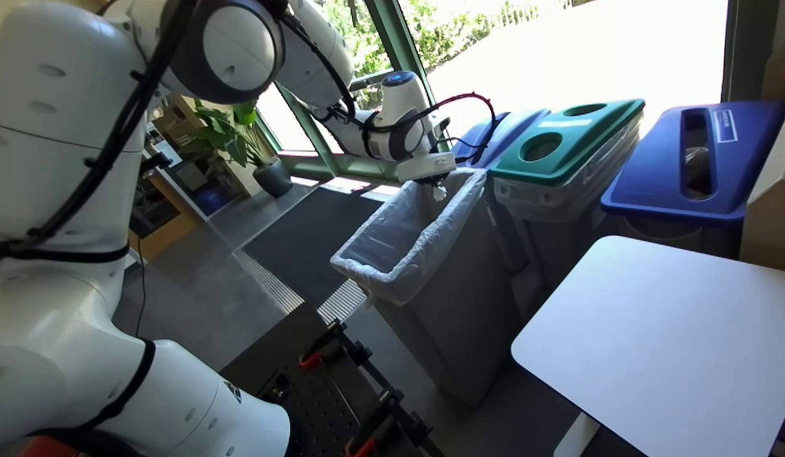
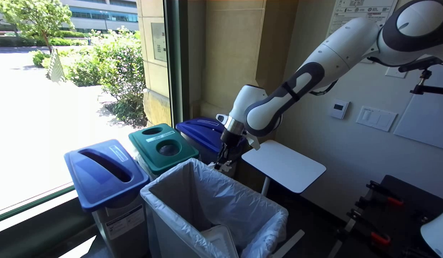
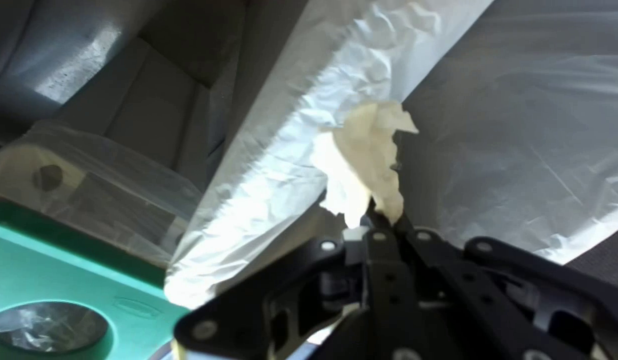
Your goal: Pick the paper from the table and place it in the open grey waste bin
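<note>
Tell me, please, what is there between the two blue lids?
The green lid lies between them; this shows in both exterior views.

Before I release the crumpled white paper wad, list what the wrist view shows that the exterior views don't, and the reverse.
Only the wrist view: the ragged edges of the crumpled white paper wad and, in close detail, the black jointed gripper pinching it.

Only the exterior views: the jointed white robot arm and the white rounded-corner tabletop.

Both: the wad, the green plastic lid, and the whitish plastic liner of the grey bin.
</note>
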